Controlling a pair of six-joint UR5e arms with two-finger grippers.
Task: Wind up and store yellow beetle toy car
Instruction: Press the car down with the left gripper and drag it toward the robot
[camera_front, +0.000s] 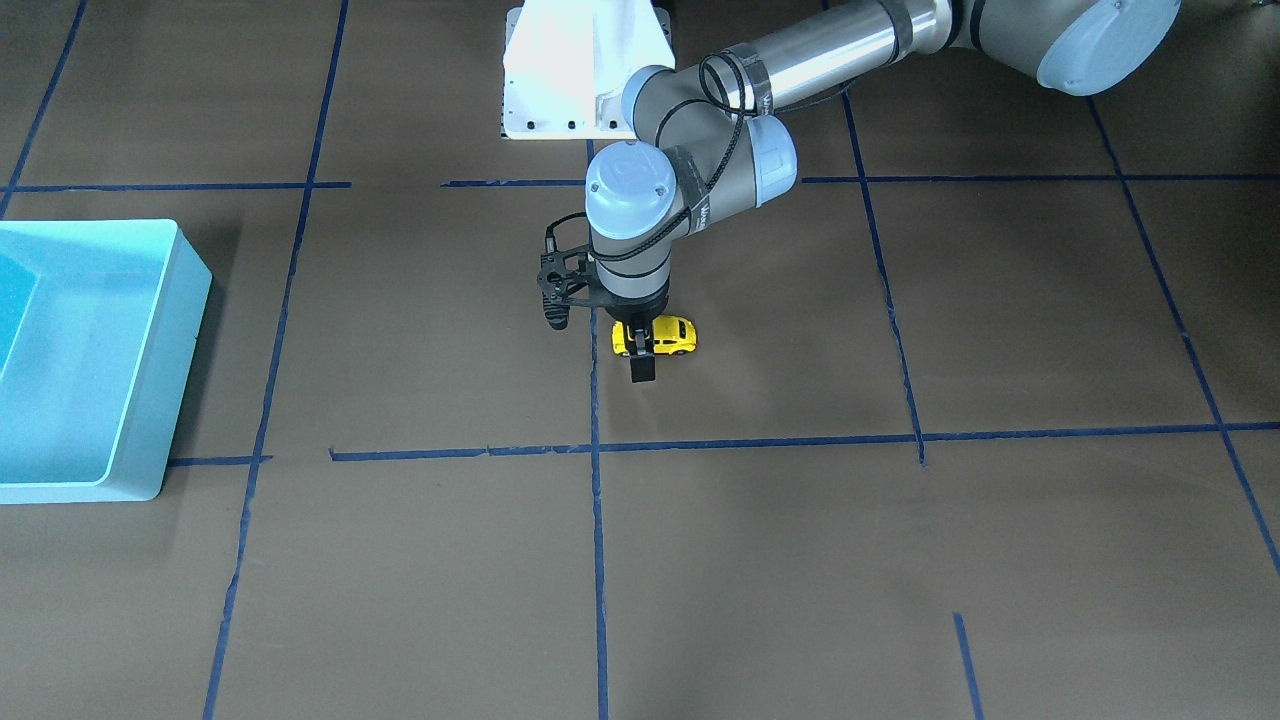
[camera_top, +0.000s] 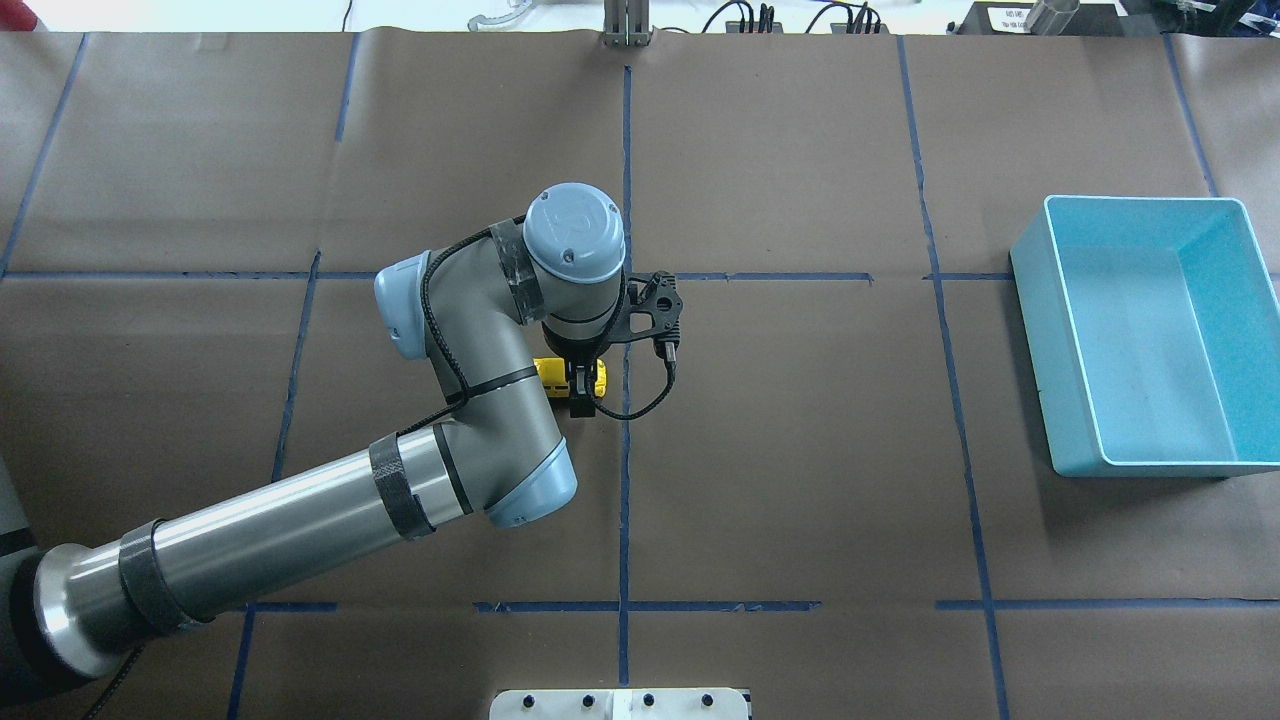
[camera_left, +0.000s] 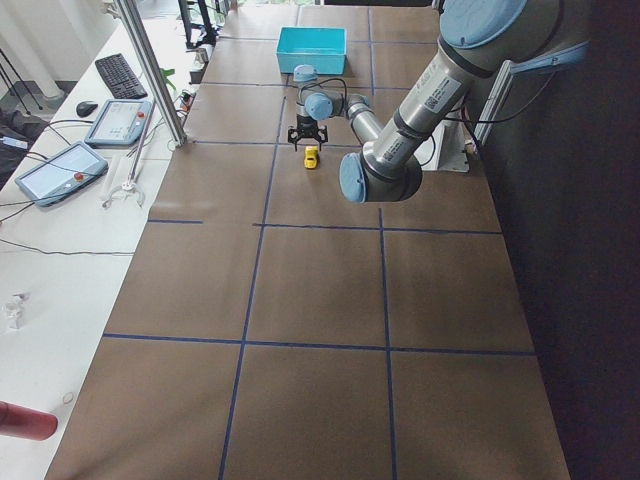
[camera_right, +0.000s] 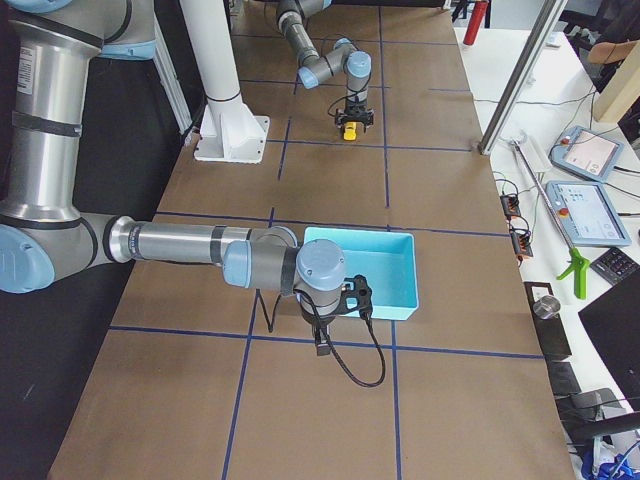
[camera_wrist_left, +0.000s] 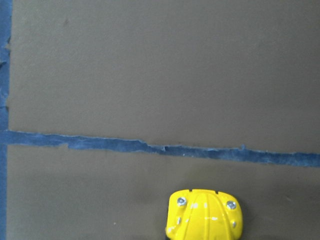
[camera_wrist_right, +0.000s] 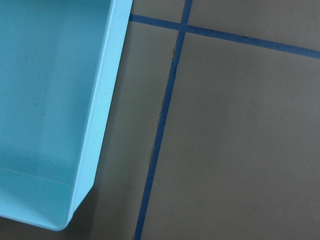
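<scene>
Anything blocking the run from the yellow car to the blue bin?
Nothing visible. The left pincer is at the car; between car and bin there is only bare table with tape lines. The right arm is on the bin's other side.
</scene>
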